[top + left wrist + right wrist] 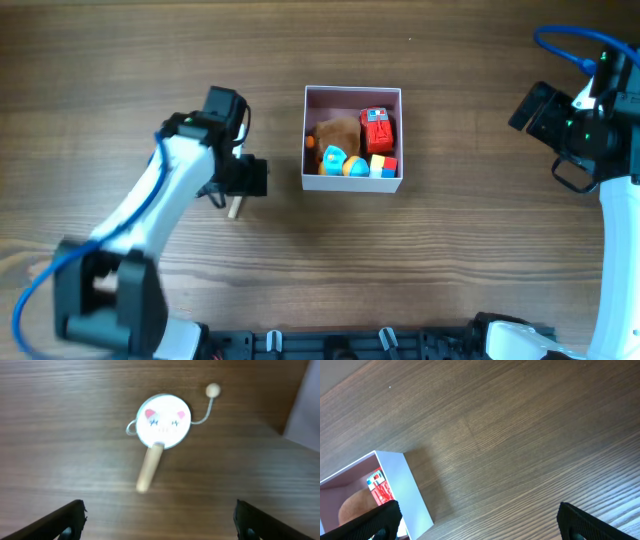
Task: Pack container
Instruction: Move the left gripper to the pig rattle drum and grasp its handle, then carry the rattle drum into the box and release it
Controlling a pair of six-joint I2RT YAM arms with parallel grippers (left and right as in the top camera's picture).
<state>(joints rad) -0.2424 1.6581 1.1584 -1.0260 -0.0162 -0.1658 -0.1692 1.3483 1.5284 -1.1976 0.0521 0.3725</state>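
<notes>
Both pairs of jaws stand wide apart with nothing between them. The left gripper [160,512] hovers over a rattle drum [161,424] that lies flat on the table [60,420] near the container [352,183], on its left-arm side. The drum's wooden handle [149,467] points back toward the gripper, probably the easiest part to pinch. The container sits mid-table and holds a red car [377,129], a brown plush [338,132] and small coloured blocks [382,165]. The right gripper [479,512] hangs well off the container's right-arm side, seemingly keeping clear.
</notes>
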